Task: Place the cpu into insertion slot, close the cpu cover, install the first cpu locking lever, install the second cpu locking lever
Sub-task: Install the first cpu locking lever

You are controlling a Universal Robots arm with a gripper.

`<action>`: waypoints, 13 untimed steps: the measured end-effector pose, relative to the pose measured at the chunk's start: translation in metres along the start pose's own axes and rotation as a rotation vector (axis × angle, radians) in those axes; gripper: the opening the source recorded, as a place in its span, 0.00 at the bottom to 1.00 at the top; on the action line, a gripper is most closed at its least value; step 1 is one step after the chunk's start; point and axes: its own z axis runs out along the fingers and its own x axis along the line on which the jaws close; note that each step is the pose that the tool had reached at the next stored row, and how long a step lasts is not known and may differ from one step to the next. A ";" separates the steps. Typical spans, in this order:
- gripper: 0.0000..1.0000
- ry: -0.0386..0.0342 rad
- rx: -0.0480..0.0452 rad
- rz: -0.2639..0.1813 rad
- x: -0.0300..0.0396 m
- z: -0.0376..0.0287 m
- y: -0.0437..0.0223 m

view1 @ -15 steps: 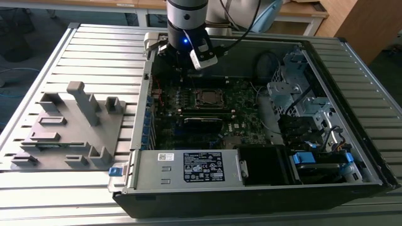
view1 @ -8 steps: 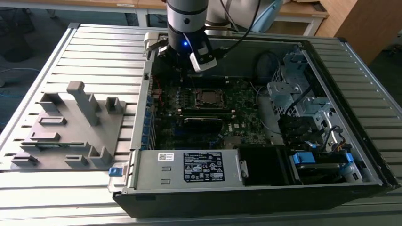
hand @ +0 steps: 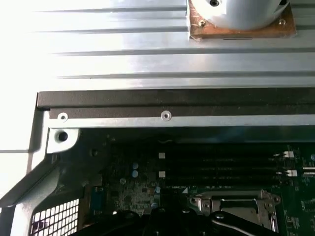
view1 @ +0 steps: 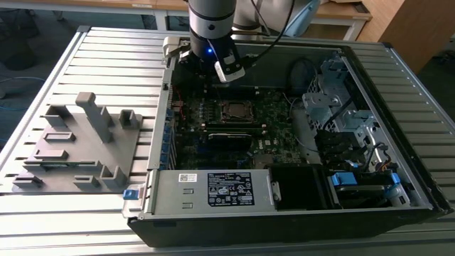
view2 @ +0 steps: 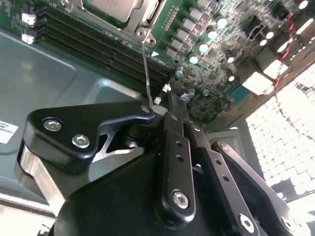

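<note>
The insertion slot [view1: 235, 110] sits mid-board inside the open computer case, silvery rim around a dark middle. In the second wrist view the cpu cover [view2: 145, 18] lies flat as a metal frame around a flat pale face, apparently the cpu [view2: 110, 6]. A thin wire locking lever [view2: 146, 69] stands up from the socket's corner and ends right beside my fingertips. My gripper [view2: 172, 105] is shut; the wire is not clamped. In the exterior view the gripper [view1: 219, 74] hangs over the board just behind the slot. The first wrist view shows the cover [hand: 231, 204] too.
Long black memory strips [view2: 98, 44] run beside the socket. The case wall [hand: 167, 101] rises close behind the gripper. Drive cages and cables [view1: 341, 117] fill the exterior view's right side. A grey fixture block [view1: 78, 144] stands on the slatted table at the exterior view's left.
</note>
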 end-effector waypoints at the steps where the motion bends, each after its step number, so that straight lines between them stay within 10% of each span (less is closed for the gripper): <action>1: 0.10 0.0005 -0.0038 0.000 -0.0001 0.0002 -0.0001; 13: 0.10 0.0013 -0.0052 0.000 -0.0243 0.0021 0.0006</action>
